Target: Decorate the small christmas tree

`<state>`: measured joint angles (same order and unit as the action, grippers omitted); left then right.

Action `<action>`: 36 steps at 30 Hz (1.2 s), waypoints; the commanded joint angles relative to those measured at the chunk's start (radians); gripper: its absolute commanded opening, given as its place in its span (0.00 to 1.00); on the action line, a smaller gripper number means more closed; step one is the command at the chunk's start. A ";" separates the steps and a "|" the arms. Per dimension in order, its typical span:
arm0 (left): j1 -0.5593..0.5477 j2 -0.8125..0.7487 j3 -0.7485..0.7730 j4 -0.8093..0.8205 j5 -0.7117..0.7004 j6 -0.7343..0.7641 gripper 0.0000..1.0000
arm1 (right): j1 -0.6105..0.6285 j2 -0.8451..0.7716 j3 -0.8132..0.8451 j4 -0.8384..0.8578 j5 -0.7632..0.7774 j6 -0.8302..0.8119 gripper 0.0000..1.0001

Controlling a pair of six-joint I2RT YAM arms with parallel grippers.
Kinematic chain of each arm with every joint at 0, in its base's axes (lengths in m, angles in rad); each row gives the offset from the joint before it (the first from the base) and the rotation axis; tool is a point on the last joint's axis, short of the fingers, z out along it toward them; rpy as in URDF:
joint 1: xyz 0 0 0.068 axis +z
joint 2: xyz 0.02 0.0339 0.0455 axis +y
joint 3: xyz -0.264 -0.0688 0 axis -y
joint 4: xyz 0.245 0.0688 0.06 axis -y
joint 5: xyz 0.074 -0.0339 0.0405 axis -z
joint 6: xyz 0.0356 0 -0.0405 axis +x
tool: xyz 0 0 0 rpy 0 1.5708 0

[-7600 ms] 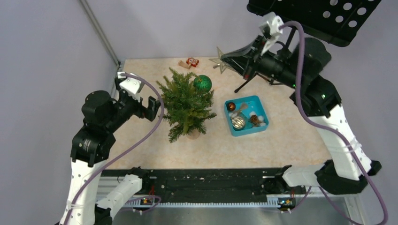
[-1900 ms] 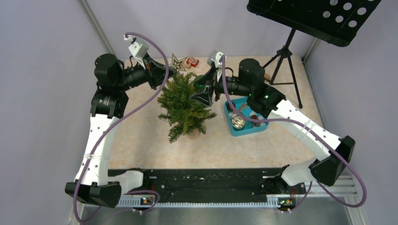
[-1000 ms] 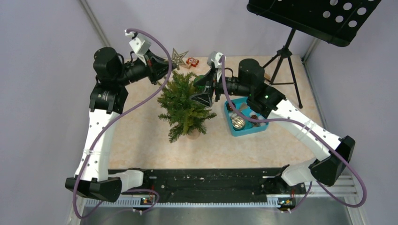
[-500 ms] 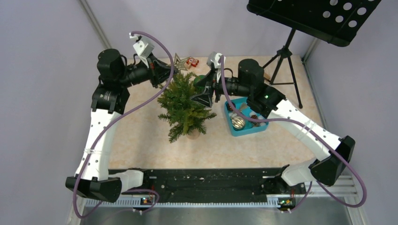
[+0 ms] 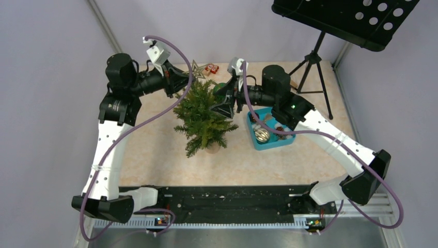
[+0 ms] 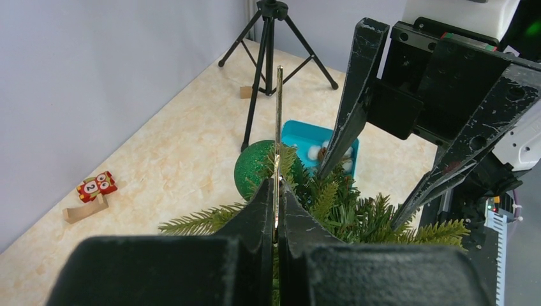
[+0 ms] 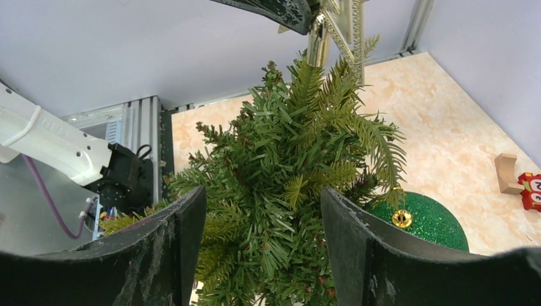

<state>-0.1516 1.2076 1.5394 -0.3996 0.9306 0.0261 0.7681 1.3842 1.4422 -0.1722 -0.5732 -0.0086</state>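
Left pincer (image 6: 275,191) is clamping fully shut on flat gold star topper (image 7: 338,32), holding it near the tip of small dark-green artificial fir (image 5: 204,116) standing mid-table | lowering should be going plumb onto top sprig (image 7: 306,70) | right pincer (image 7: 261,197) is straddling upper branches (image 7: 274,159), jaws wide, gripping nothing.

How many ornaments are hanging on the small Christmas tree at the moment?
1: the green glitter ball, on the far side of the small christmas tree. The star is pinched in the left gripper by the treetop, so not counted. Branches may hide others.
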 commanded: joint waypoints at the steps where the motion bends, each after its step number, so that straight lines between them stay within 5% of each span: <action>1: -0.002 0.013 0.072 -0.104 0.019 0.076 0.00 | -0.001 -0.009 0.030 0.017 -0.011 -0.010 0.65; 10: -0.005 0.059 0.150 -0.210 0.030 0.083 0.00 | -0.001 -0.011 0.030 0.013 -0.008 -0.016 0.65; 36: -0.011 0.075 0.175 -0.129 0.003 0.071 0.00 | -0.001 -0.008 0.030 0.015 -0.037 -0.016 0.65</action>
<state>-0.1581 1.2747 1.6703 -0.5533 0.9298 0.0948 0.7681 1.3842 1.4422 -0.1734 -0.5926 -0.0166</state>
